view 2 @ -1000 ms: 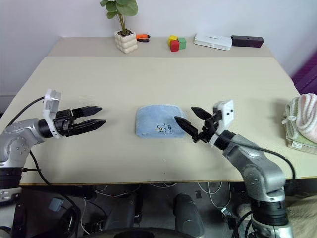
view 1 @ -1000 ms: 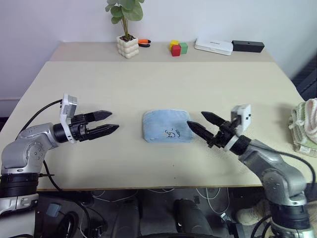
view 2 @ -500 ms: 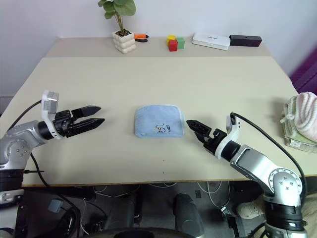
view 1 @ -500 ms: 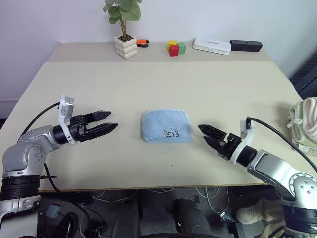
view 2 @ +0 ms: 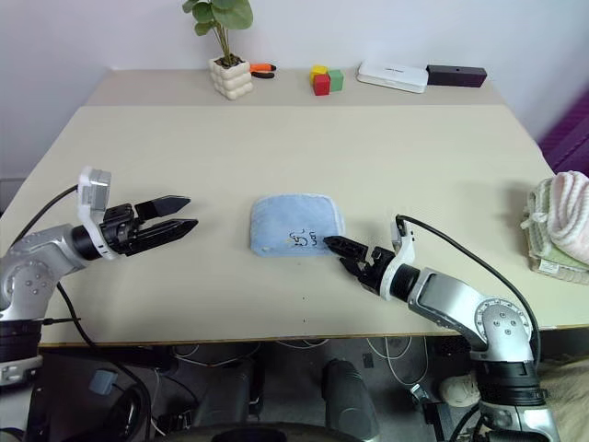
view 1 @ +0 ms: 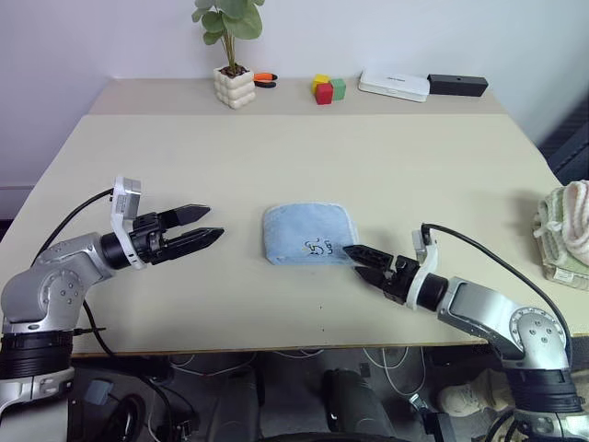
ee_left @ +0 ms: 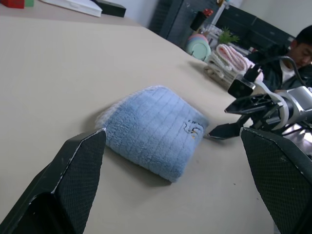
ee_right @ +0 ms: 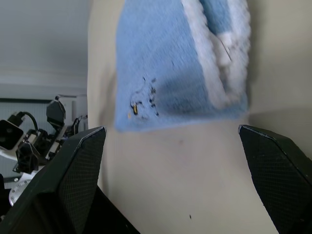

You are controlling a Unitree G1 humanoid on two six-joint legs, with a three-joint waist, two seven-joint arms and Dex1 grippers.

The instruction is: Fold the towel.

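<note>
Two grippers flank the towel (view 1: 310, 236), which lies already folded into a small blue pad near the table's (view 1: 304, 152) front middle, dark printed mark up, whitish hem showing at the layered edge in the right wrist view. Left gripper (view 1: 208, 228) hovers well apart on the towel's left, fingers spread wide, holding nothing. Right gripper (view 1: 360, 260) sits low just beside the towel's near right corner, fingers also parted wide and empty, tips close to the cloth (touching or not, can't tell). Fold looks mostly done, judging by the compact shape. Risks from here: the right fingertips could snag the corner and drag the pad sideways or peel the top layer open, since the loose hem edges face that way; a low approach could also scrape the tabletop. If the left comes in alone it may just shove the pad, nothing pins it. Cream and green towel stack (view 1: 565, 235) sits at the right table edge, well clear. Plant (view 1: 232, 55), blocks (view 1: 327, 89), white box (view 1: 397, 86) at the back, out of play.
</note>
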